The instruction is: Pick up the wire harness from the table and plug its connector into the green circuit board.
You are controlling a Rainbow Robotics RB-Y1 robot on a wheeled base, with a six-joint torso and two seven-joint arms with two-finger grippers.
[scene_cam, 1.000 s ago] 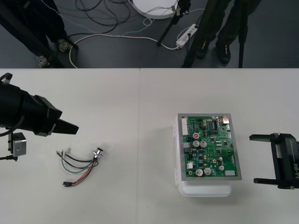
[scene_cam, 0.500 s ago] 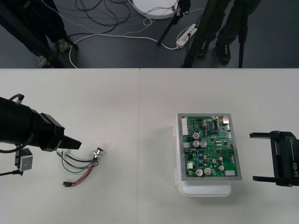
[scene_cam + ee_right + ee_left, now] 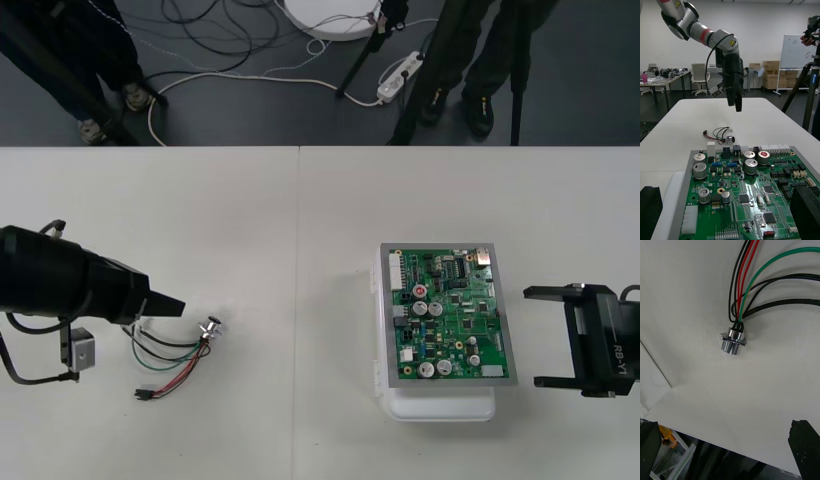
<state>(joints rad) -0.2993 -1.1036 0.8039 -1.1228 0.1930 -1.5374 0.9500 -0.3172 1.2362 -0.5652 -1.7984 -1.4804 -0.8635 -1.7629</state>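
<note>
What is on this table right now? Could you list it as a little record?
Green circuit board: on its white base
Wire harness: loose on the table, left of the board, unplugged
Metal socket: harness end nearest the board
Left gripper: open, over the harness's wires
Right gripper: open, waiting right of the board

Soft, even light falls from above on the counter (image 3: 300, 210), which reads bright and pale, while the floor (image 3: 250, 100) beyond it is dark. My left hand (image 3: 166, 301) throws only a faint shadow near the wires (image 3: 165, 362). The metal socket (image 3: 732, 344) catches a small glint. The board (image 3: 752, 195) has a mild sheen, perhaps from ceiling lamps.
</note>
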